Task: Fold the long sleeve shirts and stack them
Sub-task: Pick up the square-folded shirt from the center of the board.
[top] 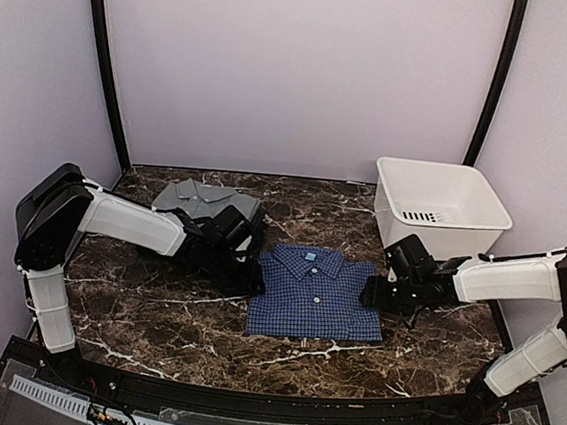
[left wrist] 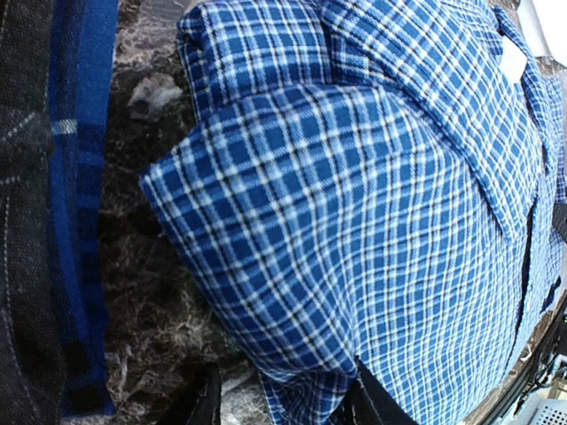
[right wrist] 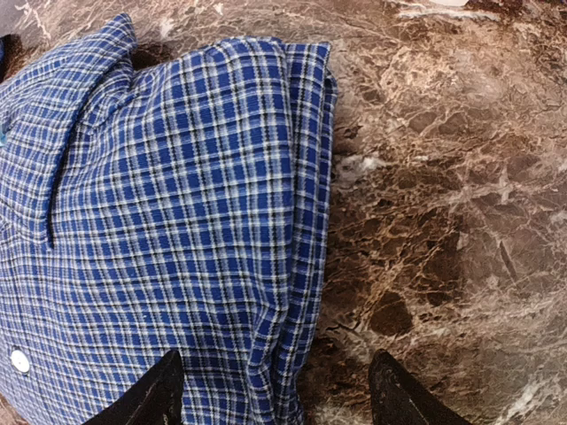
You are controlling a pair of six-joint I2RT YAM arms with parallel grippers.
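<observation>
The blue check shirt [top: 316, 294] lies folded, collar to the back, at the middle of the marble table. The plain grey shirt [top: 204, 200] lies folded at the back left, partly hidden behind my left arm. My left gripper [top: 254, 276] is at the blue shirt's left edge; in its wrist view the gripper [left wrist: 288, 403] is open, with the shirt's [left wrist: 354, 204] folded edge between the fingers. My right gripper [top: 371, 293] is at the shirt's right edge; in its wrist view the gripper [right wrist: 279, 398] is open and straddles the shirt's [right wrist: 177, 221] edge, one finger over cloth and one over marble.
A white plastic tub [top: 440, 207] stands at the back right, close behind my right arm. Dark grey cloth with a blue band [left wrist: 53, 221] fills the left edge of the left wrist view. Bare marble [top: 153, 311] lies in front of the shirts.
</observation>
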